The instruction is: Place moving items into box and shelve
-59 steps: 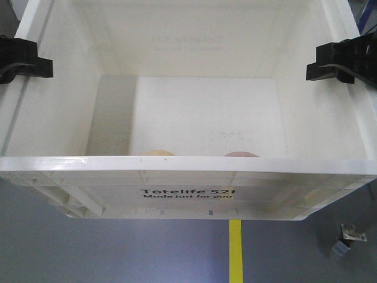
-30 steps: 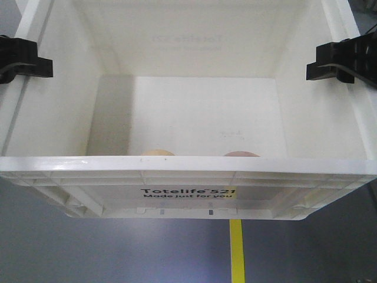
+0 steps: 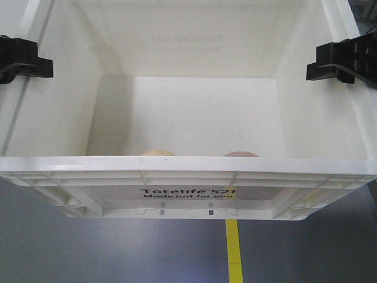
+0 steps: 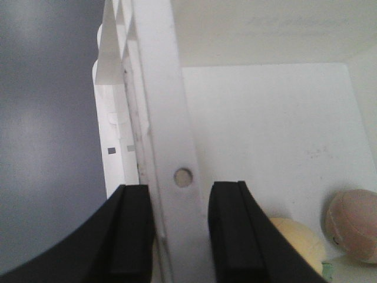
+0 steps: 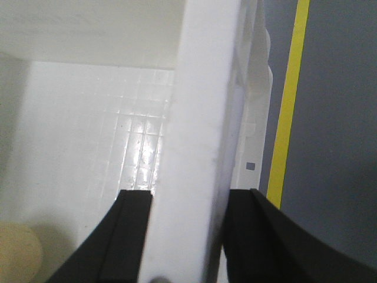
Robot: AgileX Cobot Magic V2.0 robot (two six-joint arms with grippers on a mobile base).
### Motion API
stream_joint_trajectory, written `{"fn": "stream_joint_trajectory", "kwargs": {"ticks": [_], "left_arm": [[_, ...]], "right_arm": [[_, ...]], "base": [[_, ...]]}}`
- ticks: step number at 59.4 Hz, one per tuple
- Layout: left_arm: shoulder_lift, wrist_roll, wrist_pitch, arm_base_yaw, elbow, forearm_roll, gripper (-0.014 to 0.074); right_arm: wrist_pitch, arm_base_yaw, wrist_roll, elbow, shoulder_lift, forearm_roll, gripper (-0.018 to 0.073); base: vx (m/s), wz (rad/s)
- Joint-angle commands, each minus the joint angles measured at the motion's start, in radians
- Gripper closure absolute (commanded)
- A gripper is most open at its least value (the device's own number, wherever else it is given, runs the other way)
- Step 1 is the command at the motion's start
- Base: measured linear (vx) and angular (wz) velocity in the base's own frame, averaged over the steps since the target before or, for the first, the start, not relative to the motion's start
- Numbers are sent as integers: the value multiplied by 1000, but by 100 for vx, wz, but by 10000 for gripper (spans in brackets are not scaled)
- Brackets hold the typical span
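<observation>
Since both moving items (image 4: 300, 239) lie inside the box (image 3: 188, 165) at its near wall, my left claw (image 4: 179, 197) and right claw (image 5: 188, 200) clench opposite side rims to carry it level

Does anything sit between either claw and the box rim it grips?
Nothing visible. The left claw straddles the side rim of the box directly, one finger inside and one outside. The right claw does the same on the opposite rim.

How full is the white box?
Nearly empty: only a yellow lump and a pink lump sit on the floor of the box.
</observation>
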Motion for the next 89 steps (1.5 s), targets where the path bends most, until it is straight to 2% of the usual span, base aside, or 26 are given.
{"fn": "stream_joint_trajectory", "kwargs": {"ticks": [1, 89], "left_arm": [[-29, 14, -130, -6, -49, -30, 603], [-29, 14, -130, -6, -49, -29, 603]], "right_arm": [[-132, -5, -19, -38, -31, 22, 565], [-131, -5, -19, -38, -31, 22, 565]], "base": [[49, -8], [50, -5]]}}
